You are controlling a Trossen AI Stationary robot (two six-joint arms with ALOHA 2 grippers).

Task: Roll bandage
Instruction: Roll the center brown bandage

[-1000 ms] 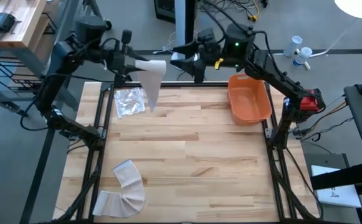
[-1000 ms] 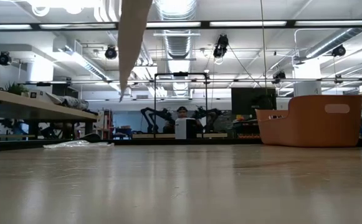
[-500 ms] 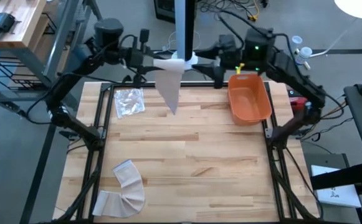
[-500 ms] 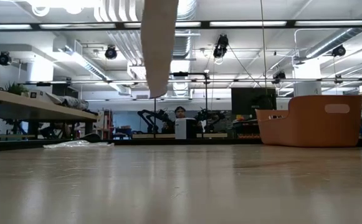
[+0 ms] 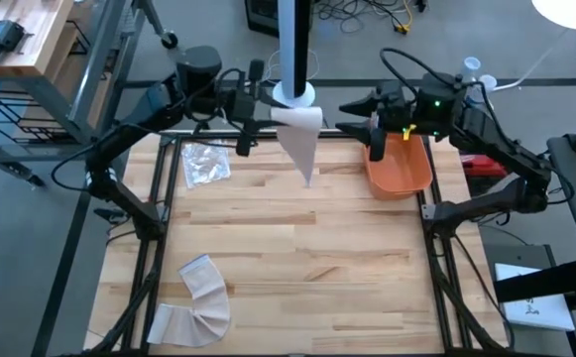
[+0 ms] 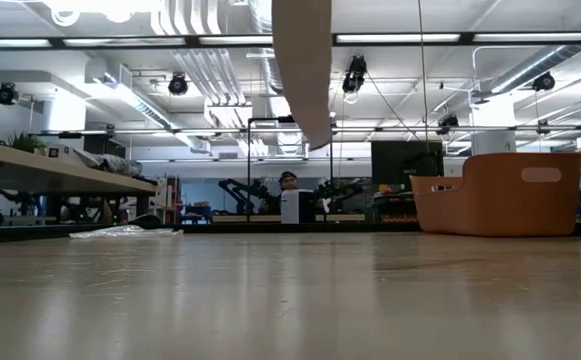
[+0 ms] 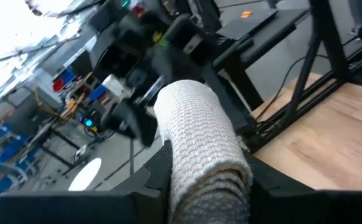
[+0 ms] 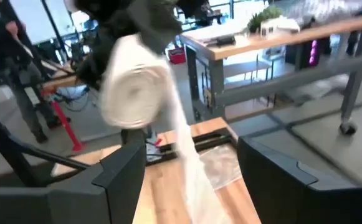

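Observation:
A white bandage roll (image 5: 294, 99) is held high above the table's far edge, and its loose tail (image 5: 305, 157) hangs down from it. In the low view the tail (image 6: 304, 70) ends well above the tabletop. My left gripper (image 5: 261, 102) is shut on the roll, which fills the lower middle of the left wrist view (image 7: 199, 137). My right gripper (image 5: 355, 104) is open to the right of the roll, over the orange bin's left rim, and touches nothing. The right wrist view shows the roll (image 8: 137, 87) ahead of its spread fingers (image 8: 121, 177). My left gripper pinches the roll's curved wall (image 7: 187, 180) between its two fingers, which lie along the roll's length. The fingers come level from the table's left side. The roll is lifted clear, and its tail hangs slack below it.
An orange bin (image 5: 399, 159) stands at the far right; it also shows in the low view (image 6: 500, 195). A clear plastic wrapper (image 5: 205, 161) lies at the far left. Another bandage strip (image 5: 200, 297) lies curled at the near left corner. The table's middle is bare wood.
Both arms have moved toward the table's right edge, the left one carrying the roll. The hanging tail has travelled with it, staying clear of the table.

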